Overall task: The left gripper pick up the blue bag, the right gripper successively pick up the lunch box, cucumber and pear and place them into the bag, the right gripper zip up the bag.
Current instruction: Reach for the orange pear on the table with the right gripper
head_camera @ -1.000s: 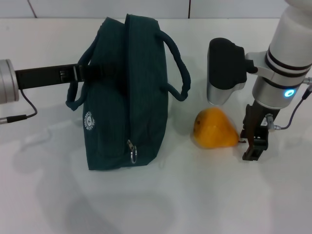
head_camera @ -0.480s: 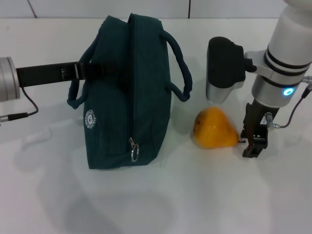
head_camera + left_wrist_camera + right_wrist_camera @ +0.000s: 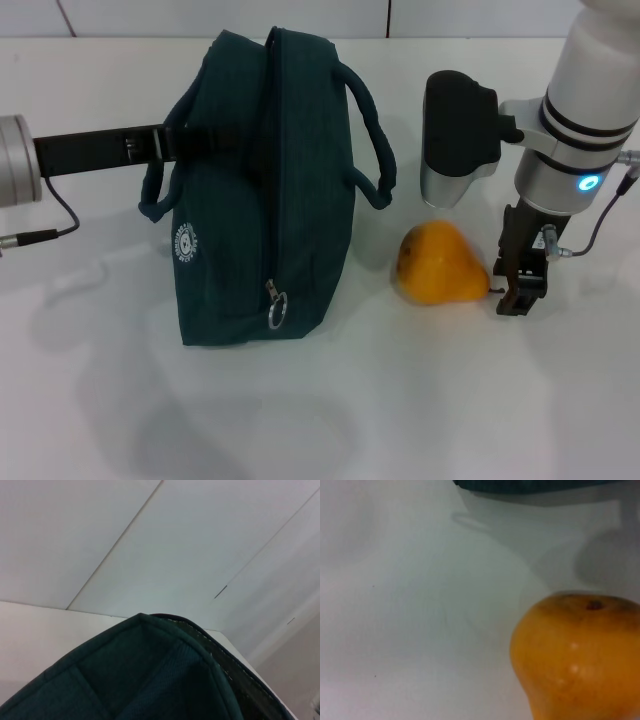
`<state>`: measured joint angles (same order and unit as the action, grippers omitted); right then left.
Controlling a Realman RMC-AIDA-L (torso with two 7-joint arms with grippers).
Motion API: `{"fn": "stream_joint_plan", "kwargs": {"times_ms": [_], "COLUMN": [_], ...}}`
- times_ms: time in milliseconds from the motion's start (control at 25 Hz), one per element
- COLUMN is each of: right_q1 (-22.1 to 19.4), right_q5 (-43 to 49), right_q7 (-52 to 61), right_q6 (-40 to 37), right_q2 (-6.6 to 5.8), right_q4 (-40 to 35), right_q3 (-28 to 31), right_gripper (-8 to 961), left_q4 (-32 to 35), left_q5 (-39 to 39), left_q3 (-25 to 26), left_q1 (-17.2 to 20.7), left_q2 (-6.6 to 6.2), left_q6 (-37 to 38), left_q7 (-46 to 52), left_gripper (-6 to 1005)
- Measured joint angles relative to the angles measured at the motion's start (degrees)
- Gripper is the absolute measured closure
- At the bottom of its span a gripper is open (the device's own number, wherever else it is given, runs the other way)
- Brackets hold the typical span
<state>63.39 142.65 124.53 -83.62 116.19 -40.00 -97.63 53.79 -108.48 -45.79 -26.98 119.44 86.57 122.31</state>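
Two arms show in the head view: the left gripper [image 3: 170,145] clamps the fabric of the blue bag [image 3: 265,190], which stands on the white table [image 3: 100,380]; its round white logo [image 3: 183,245] is too small to read. The right gripper [image 3: 520,290] stands just beside the pear [image 3: 440,265], seemingly near its stem end, its fingers' spacing unclear. Left wrist view: teal bag fabric, table and wall only. Right wrist view: the pear lies close by on the table.

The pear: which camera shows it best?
The head view: the whole pear lies on the table between the blue bag and the right gripper. The right wrist view shows only part of it, very close. The left wrist view shows none of it, only the bag, table and wall.
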Motion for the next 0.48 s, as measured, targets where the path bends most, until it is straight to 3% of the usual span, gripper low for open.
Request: {"fn": "stream_joint_plan", "kwargs": {"times_ms": [480], "right_q1": [0.1], "right_q5": [-0.1], "right_q7": [-0.5], "right_q6": [0.6], "right_q2": [0.0], "right_q4": [0.7], "right_q3": [0.0], "right_gripper": [561], "left_q4": [0.0], "left_q5": [0.0], "left_q3": [0.0], "left_q1": [-0.6], "left_q2": [0.07], "left_q6": [0.0], "left_q7": [0.0], "left_gripper": [968]}}
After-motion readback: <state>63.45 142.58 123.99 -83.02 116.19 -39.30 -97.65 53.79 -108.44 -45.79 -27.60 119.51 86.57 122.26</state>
